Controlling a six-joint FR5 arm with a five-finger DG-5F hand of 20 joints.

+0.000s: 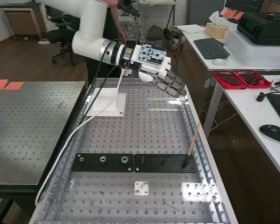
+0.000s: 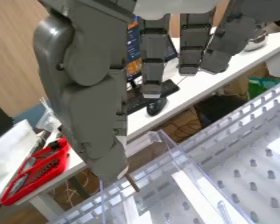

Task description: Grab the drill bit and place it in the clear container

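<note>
Wrist view: the fingers (image 1: 170, 84) don't hold the drill bit (image 2: 132, 183), most of it hidden.

Hand (image 1: 169, 84) above bench (image 1: 124, 140); brown stick (image 1: 194, 141) tilted by dark plate (image 1: 160, 162).

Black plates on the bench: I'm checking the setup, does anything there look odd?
A thin tan stick stands at the black plates, toward their right end in the high view; nothing similar stands elsewhere on them. The plates lie in line.
</note>
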